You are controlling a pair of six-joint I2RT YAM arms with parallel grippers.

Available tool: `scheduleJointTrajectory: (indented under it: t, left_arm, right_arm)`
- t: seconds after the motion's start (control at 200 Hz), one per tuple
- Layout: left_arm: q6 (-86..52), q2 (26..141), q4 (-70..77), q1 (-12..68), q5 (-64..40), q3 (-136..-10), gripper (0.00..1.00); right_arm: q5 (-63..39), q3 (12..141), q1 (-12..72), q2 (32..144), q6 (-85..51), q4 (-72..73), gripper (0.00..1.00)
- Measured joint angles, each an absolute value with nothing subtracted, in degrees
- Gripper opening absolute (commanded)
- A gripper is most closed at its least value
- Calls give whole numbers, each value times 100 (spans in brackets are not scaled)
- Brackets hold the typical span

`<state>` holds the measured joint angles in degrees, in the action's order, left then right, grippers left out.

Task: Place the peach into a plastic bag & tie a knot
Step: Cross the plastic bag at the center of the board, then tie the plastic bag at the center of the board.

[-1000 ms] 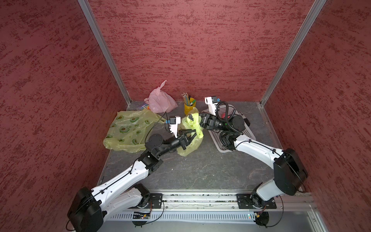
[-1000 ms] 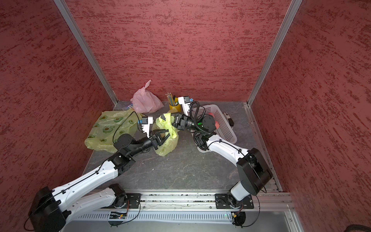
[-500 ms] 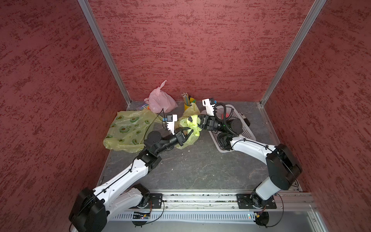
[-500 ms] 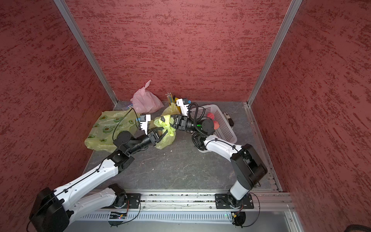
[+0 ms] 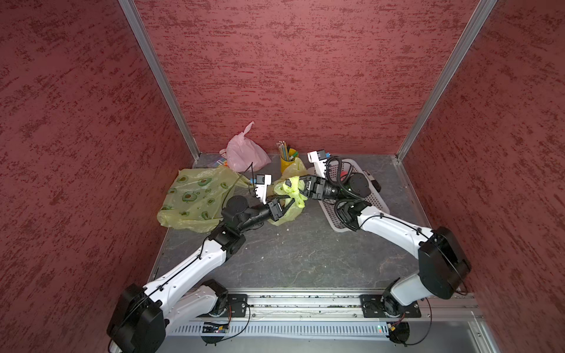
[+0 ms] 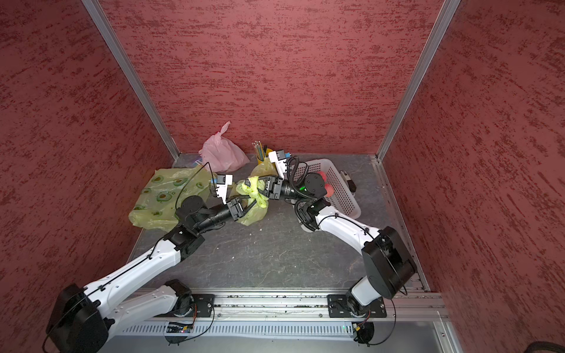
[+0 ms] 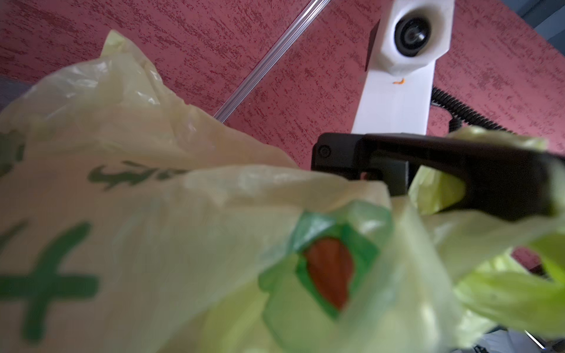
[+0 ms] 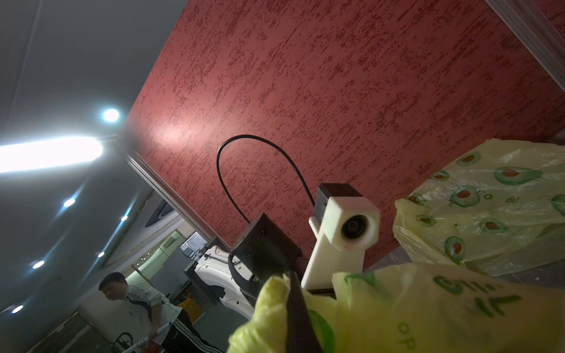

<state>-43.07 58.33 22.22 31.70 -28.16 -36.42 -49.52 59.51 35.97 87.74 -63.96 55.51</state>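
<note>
The yellow-green plastic bag (image 5: 289,214) (image 6: 255,215) hangs above mid-table, and its handles (image 5: 293,190) (image 6: 254,189) are twisted into a bright rope on top. In both top views my right gripper (image 5: 302,189) (image 6: 265,191) is shut on that rope from the basket side. In the right wrist view, plastic (image 8: 266,311) bunches round a thin dark finger. My left gripper (image 5: 286,206) (image 6: 249,205) is high against the bag's near-left side, jaws slightly apart with plastic between them. The bag (image 7: 183,244) fills the left wrist view and hides those jaws. The peach is hidden.
A flat avocado-print bag (image 5: 195,195) lies at the left. A knotted pink bag (image 5: 244,152) and a yellow pencil cup (image 5: 287,159) stand at the back. The white basket (image 6: 345,198) at the right holds reddish round fruit (image 6: 328,191). Red walls close three sides.
Both grippers lowered the bag a little. The left gripper's jaws, shut on the plastic before, have parted. The right gripper has kept its grip.
</note>
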Motion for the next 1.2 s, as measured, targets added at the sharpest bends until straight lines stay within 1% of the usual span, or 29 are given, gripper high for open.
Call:
scheduleJointTrajectory:
  t: [0.09, 0.185, 0.306, 0.401, 0.476, 0.551, 0.666, 0.857, 0.942, 1.012, 1.062, 1.132, 1.197]
  left_arm:
    - [-4300, 5900, 2080, 3170, -2847, -3597, 27]
    - [-4322, 6141, 2255, 3201, -2840, -3269, 26]
    - [-4359, 6460, 2502, 3321, -2685, -2637, 27]
    - [-4427, 6648, 2657, 3374, -2580, -2233, 29]
    - [-4453, 6720, 2707, 3378, -2502, -2086, 34]
    - [-4491, 6716, 2722, 3376, -2475, -2069, 45]
    - [-4434, 6530, 2543, 3378, -2453, -2112, 59]
    - [-4340, 5605, 1522, 3371, -2449, -2193, 74]
    - [-4248, 5063, 882, 3354, -2473, -2279, 77]
    - [-4167, 4584, 268, 3330, -2482, -2405, 78]
    - [-4119, 4296, -143, 3295, -2497, -2530, 75]
    - [-4029, 3879, -696, 3157, -2528, -2777, 67]
    - [-4007, 3610, -1002, 2961, -2615, -3000, 54]
  right_arm:
    - [-5024, 5870, 3527, 8838, -6246, 5592, 0]
    - [-5120, 5721, 3489, 9109, -6226, 5774, 0]
    - [-5168, 5280, 3459, 9642, -6309, 6152, 0]
    - [-5210, 4950, 3461, 10033, -6394, 6425, 0]
    - [-5236, 4831, 3459, 10243, -6447, 6587, 0]
    - [-5249, 4825, 3459, 10344, -6469, 6737, 0]
    - [-5258, 4825, 3426, 10374, -6486, 6978, 0]
    - [-5288, 4827, 3323, 10379, -6495, 7126, 0]
    - [-5297, 4836, 3299, 10403, -6495, 7148, 0]
    - [-5301, 4838, 3288, 10436, -6497, 7177, 0]
    - [-5306, 4840, 3288, 10462, -6497, 7185, 0]
    - [-5330, 4858, 3288, 10497, -6501, 7188, 0]
    - [-5345, 4875, 3288, 10506, -6508, 7188, 0]
